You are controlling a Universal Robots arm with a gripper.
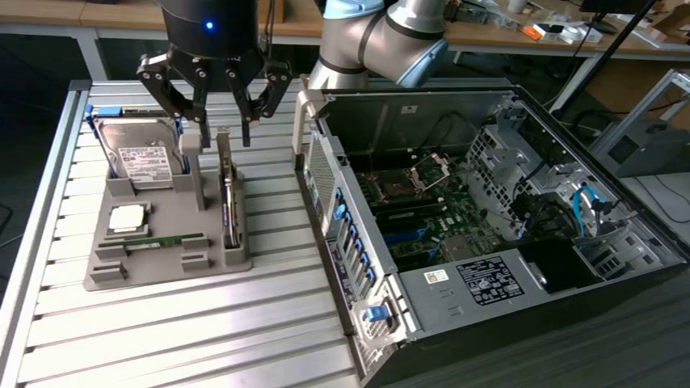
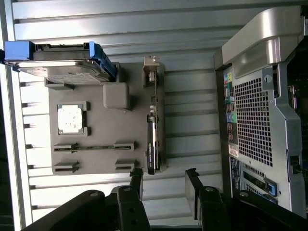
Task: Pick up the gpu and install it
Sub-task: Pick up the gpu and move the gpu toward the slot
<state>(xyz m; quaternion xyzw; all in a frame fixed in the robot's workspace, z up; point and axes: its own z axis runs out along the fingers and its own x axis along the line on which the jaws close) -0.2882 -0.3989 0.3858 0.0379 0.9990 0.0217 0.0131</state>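
The claw point(image 1: 221, 121) is spread wide, gripping nothing, and hovers just above the gpu point(image 1: 229, 194). The card stands on edge in a slot of the grey holder tray point(image 1: 157, 275) (only its thin edge shows, faces hidden). The hard drive point(image 1: 140, 153) stands near it, and the open computer case point(image 1: 485, 226) is on the exterior view's right.

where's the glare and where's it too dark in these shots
Exterior view: bright streaks glint off the ribbed metal table; the open grey computer case sinks into shadow toward the exterior view's right. Wrist view: the square silvery processor chip on the grey plastic tray is washed out white; the thin dark gpu card stays dim.
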